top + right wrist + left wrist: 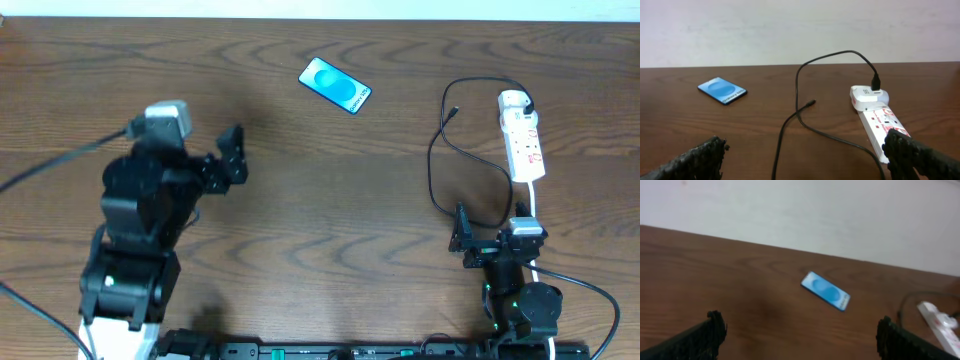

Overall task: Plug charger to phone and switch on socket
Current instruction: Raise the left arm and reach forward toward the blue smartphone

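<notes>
Dark wood-grain table fills the overhead view, with a pale wall strip along its 12 o'clock edge. The phone lies flat, screen up, near 12 o'clock. The socket lies at about 2 o'clock. The charger loops over the bare wood at the socket's 9 o'clock side. Its connector tip lies loose, well apart from the phone. The left gripper hovers at 9 o'clock, jaws wide and empty. The right gripper sits at 5 o'clock, also spread and holding nothing. I judge the task barely begun: the phone end is unplugged, and the switch's state cannot be read.

From the left wrist, the left gripper stands agape, its fingers low in the frame. The phone sits ahead at 12 o'clock, nothing between. The socket is blurred at 3 o'clock.

From the right wrist, the right gripper is likewise spread and bare. The phone lies at 10 o'clock, and the socket on the right. The charger arches up to its plug, which appears seated in a white block at the socket's far end. The connector tip rests on the wood near the middle of the view. The slack cable crosses in front of the gripper and could snag a reach toward the socket.
</notes>
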Robot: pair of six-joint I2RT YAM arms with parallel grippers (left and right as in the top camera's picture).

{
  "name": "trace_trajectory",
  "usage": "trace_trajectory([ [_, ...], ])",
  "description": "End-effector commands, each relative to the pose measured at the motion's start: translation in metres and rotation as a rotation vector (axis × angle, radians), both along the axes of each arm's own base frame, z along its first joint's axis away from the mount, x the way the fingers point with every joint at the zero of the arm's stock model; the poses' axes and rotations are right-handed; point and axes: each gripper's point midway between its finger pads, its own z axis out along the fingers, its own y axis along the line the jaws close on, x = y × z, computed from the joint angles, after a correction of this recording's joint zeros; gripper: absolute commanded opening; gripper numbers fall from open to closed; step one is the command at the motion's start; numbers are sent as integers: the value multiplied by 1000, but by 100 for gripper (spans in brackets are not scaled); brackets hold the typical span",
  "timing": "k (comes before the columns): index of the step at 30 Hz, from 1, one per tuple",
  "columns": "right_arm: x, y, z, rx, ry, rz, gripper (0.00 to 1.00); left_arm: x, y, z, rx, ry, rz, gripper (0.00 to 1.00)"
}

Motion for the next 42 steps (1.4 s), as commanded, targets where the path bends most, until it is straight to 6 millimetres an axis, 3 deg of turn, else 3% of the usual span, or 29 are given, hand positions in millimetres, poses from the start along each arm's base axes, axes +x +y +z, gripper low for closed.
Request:
trace_trajectory([
  [1, 0, -3, 0, -16, 0, -16, 99, 7, -15, 31, -4, -11, -35, 98],
  [15, 0, -3, 0, -16, 0, -16, 99, 36, -46, 80, 108, 57, -23, 98],
  [26, 0, -3, 0, -16, 0, -16, 99, 76, -74, 129, 126, -15, -66, 98],
  [33, 0, -3, 0, -16, 0, -16, 99, 104, -88, 129, 124, -21, -72, 98],
  [42, 0, -3, 0, -16, 0, -16, 99, 136, -131, 115, 109, -58, -126, 98],
])
